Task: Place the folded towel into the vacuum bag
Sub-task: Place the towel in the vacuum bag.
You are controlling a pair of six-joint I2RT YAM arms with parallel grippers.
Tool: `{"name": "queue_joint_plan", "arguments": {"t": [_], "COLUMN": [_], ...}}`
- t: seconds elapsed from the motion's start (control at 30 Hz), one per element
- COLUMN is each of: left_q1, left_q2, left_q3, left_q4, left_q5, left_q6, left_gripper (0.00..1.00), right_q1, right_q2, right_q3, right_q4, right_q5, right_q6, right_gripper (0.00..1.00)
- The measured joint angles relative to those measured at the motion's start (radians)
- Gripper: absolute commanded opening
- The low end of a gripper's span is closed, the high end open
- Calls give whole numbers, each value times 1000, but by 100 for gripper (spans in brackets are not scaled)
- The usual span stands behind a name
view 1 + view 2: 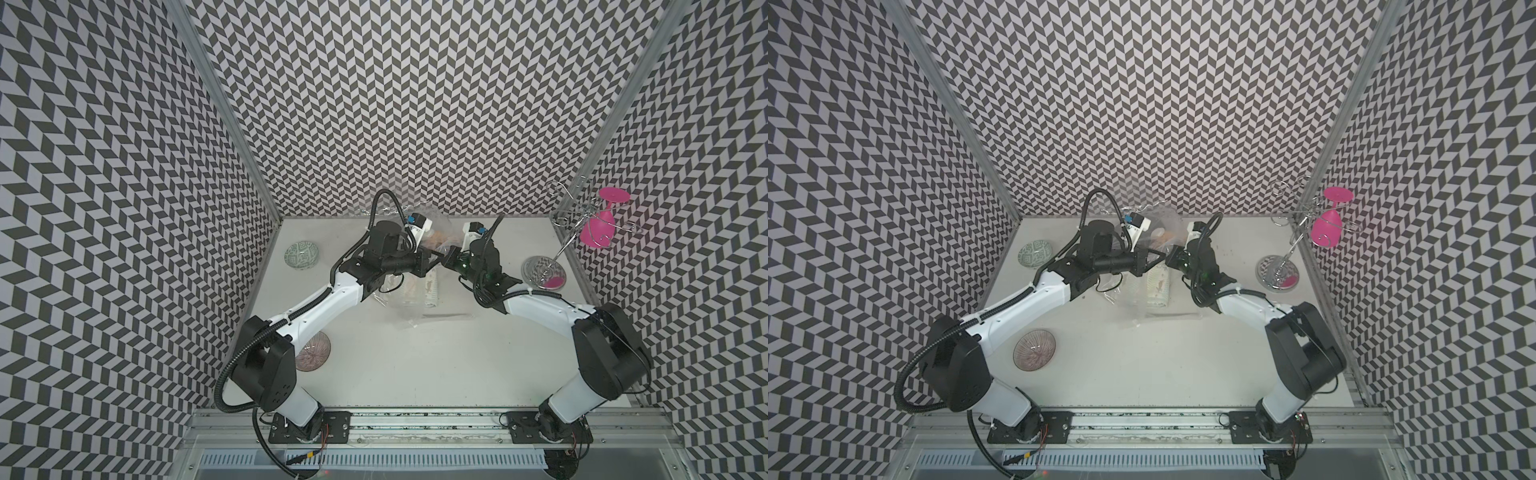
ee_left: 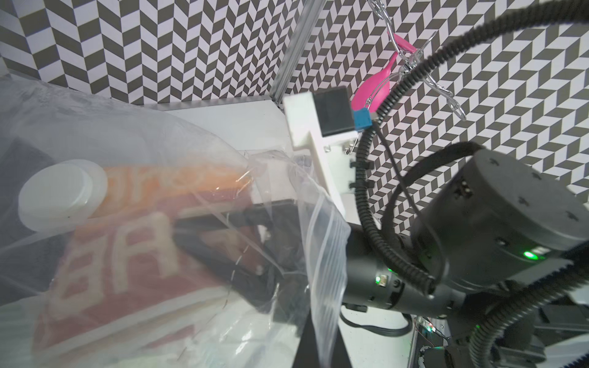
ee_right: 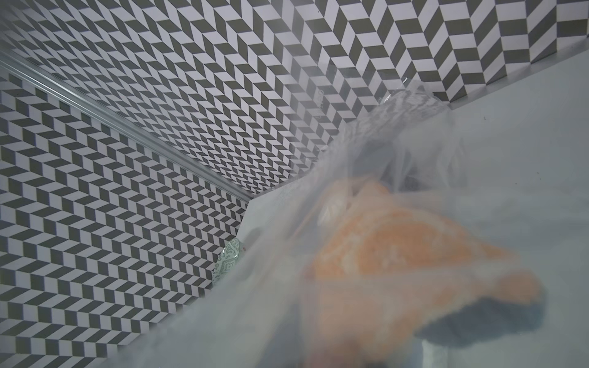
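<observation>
The folded towel (image 3: 398,248), orange, lies inside the vacuum bag (image 2: 111,121), which is raised at upper centre in both top views. The left gripper (image 1: 432,258) has its fingers clenched, apparently on bag film. The right gripper (image 1: 451,261) is veiled by plastic, so I cannot tell its state. The towel should settle deeper before any withdrawal. Open counter (image 1: 415,353) lies below. The glass rack (image 1: 544,272) stands at right, the green bowl (image 1: 302,254) at left.
</observation>
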Motion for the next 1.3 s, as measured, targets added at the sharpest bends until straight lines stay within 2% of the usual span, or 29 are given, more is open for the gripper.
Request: {"name": "queue_joint_plan", "arguments": {"t": [0.07,0.23,0.4,0.53,0.6,0.73,0.8,0.93,1.1,1.3], "left_q1": [2,-2,-3,-3,-3,-3,-3,-3,-3,-3], "left_q2": [2,16,32,45,53,65,68,68,68,63], "left_q3": [0,0,0,0,0,0,1,7,8,8], "left_q4": [3,0,-1,0,0,1,0,0,-6,-14], "left_q5": [-2,5,17,22,25,30,31,31,33,56], "left_q6": [3,11,16,16,16,16,16,18,29,48], "left_gripper": [0,0,0,0,0,0,0,0,0,0], "right_q1": [-1,-3,-8,-6,5,80,140,198,188,183], "right_q2": [44,35,-163,-334,-400,-445,-433,-341,-137,65], "right_q3": [34,18,-134,-272,-345,-423,-425,-388,-307,-192], "right_q4": [-28,-132,-263,-277,-260,-253,-251,-232,-206,-165], "right_q5": [14,39,98,74,45,31,47,95,139,116], "right_q6": [3,-2,-3,-29,-54,-136,-192,-243,-240,-249], "right_gripper": [84,88,82,62,41,9,0,0,0,0]}}
